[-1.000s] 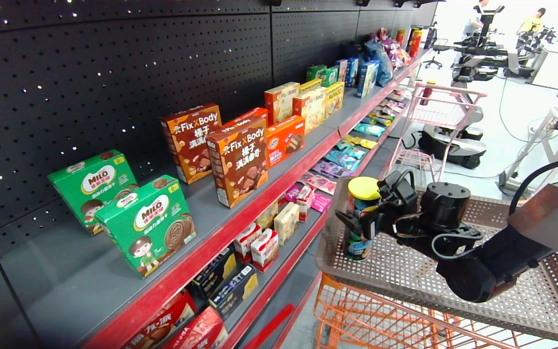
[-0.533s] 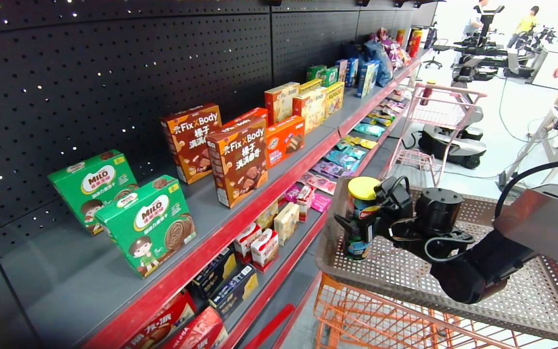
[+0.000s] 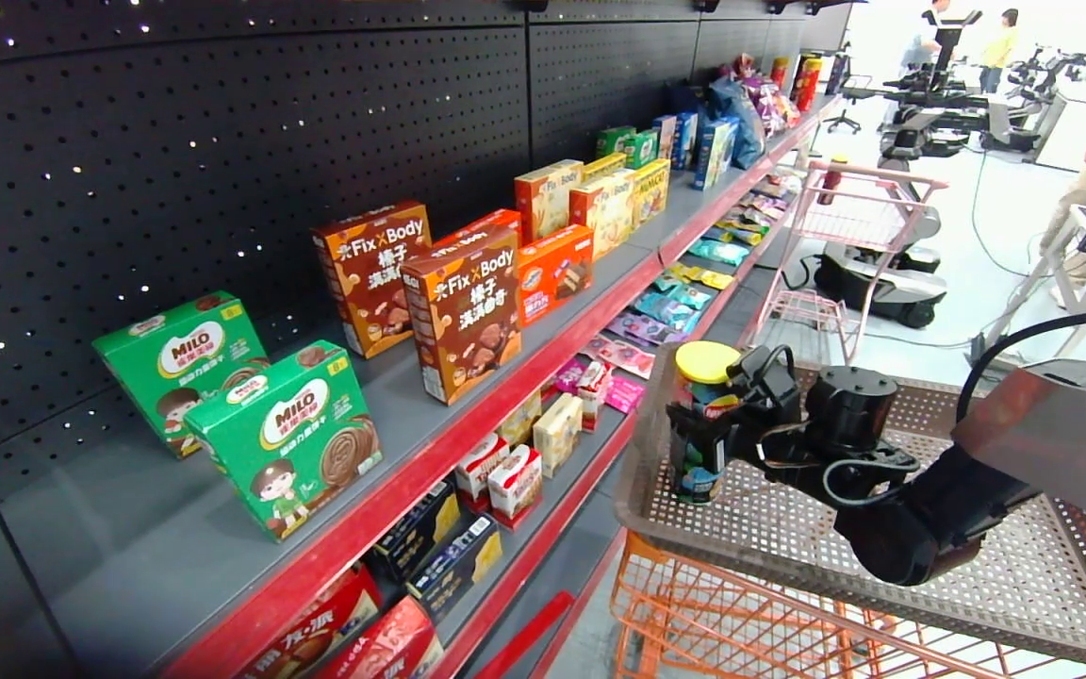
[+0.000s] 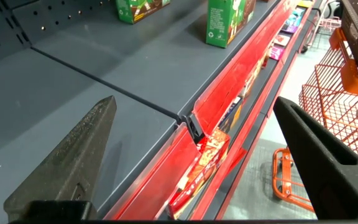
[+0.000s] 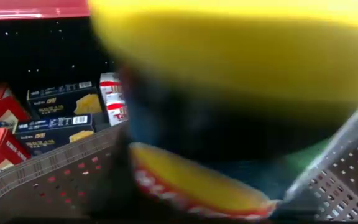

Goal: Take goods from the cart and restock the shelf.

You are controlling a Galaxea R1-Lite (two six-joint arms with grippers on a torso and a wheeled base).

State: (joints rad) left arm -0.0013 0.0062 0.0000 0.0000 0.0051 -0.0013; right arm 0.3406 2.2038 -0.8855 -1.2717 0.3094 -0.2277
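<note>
A dark jar with a yellow lid [image 3: 704, 363] stands in the near left corner of the cart's perforated top tray [image 3: 788, 552]. My right gripper [image 3: 701, 436] is shut on the jar, its black fingers pressed against the jar's sides. The jar [image 5: 229, 56] is very close in the right wrist view, above the tray's mesh [image 5: 55, 186]. My left gripper [image 4: 194, 102] is open and holds nothing, hanging above a bare grey stretch of the shelf [image 4: 104, 68] near its red front rail [image 4: 229, 106]. The shelf's top board [image 3: 156, 528] has free room at the near end.
Green boxes [image 3: 284, 434] and brown boxes [image 3: 463, 311] stand on the top shelf, with more cartons farther along. Lower shelves hold small packets [image 3: 515, 481]. The orange cart basket [image 3: 741, 622] lies under the tray. A pink cart [image 3: 859, 222] stands farther down the aisle.
My right gripper slid toward the jar and its fingers closed in against the jar's sides; the near finger no longer sticks out past it. The jar barely shifted.
</note>
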